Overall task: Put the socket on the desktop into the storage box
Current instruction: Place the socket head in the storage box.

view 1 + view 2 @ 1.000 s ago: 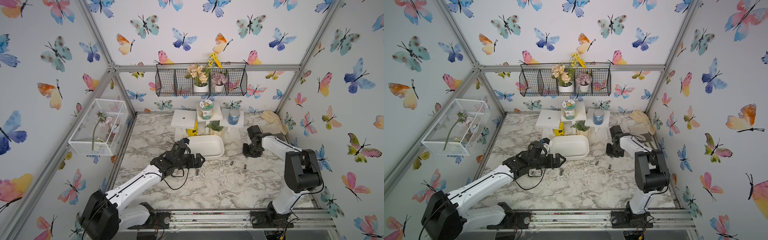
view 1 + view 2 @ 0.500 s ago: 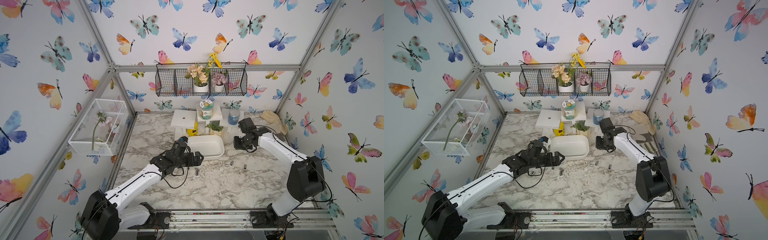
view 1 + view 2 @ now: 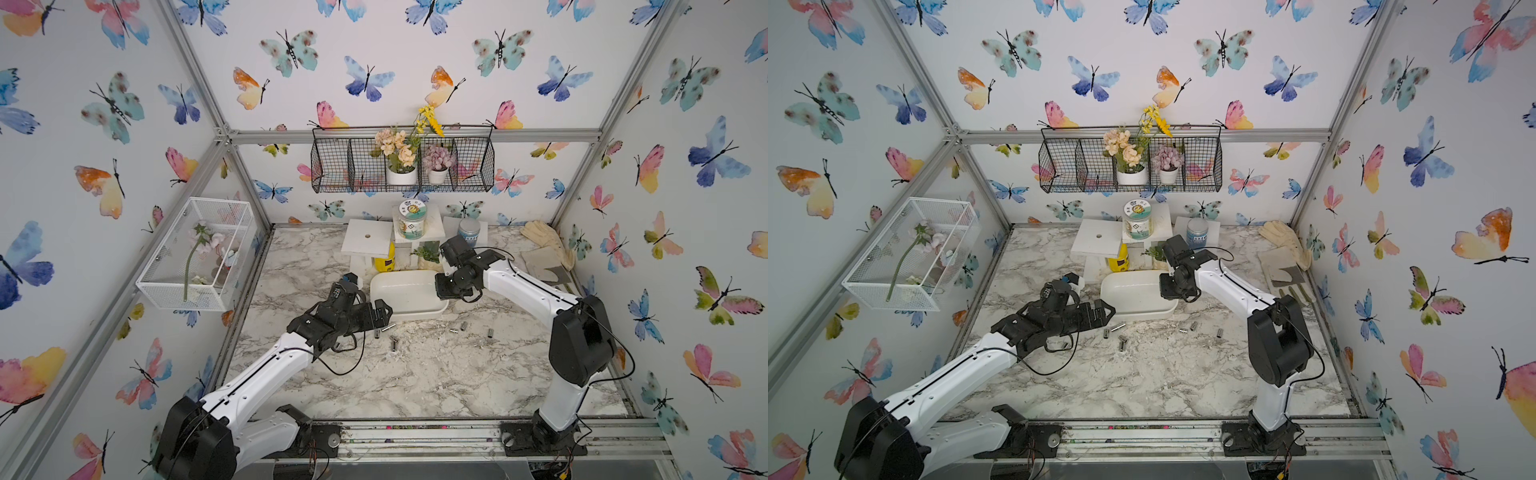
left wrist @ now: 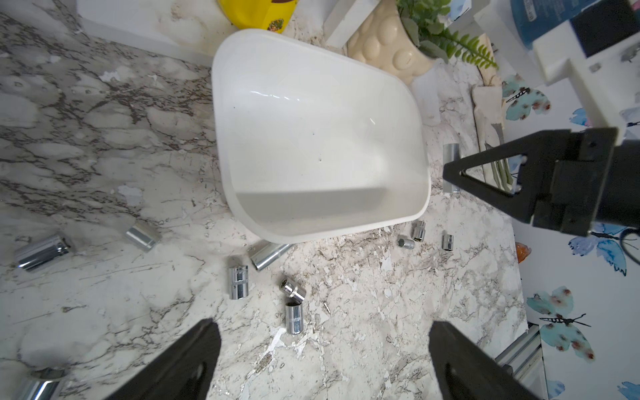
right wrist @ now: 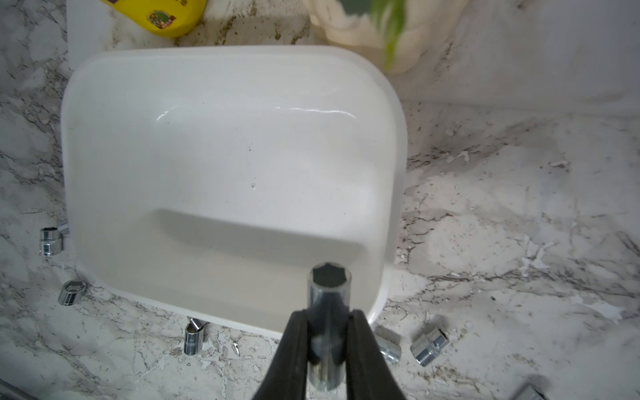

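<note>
Butterfly wallpaper (image 3: 395, 62) in watercolour blues, pinks and oranges covers all three walls, which meet along grey aluminium bars (image 3: 540, 135). A black wire basket (image 3: 332, 170) hangs on the back wall; two of its compartments hold white flower pots (image 3: 401, 175). A white mesh cage (image 3: 166, 286) on the left wall encloses a pink flower (image 3: 205, 239). At the back of the marbled worktop (image 3: 415, 382) stand white risers (image 3: 368, 243), one carrying a jar (image 3: 411, 222), another a blue tin (image 3: 468, 232). Pale gloves (image 3: 546, 241) lie in the right back corner. The light is bright and even, and the shadows are soft.
</note>
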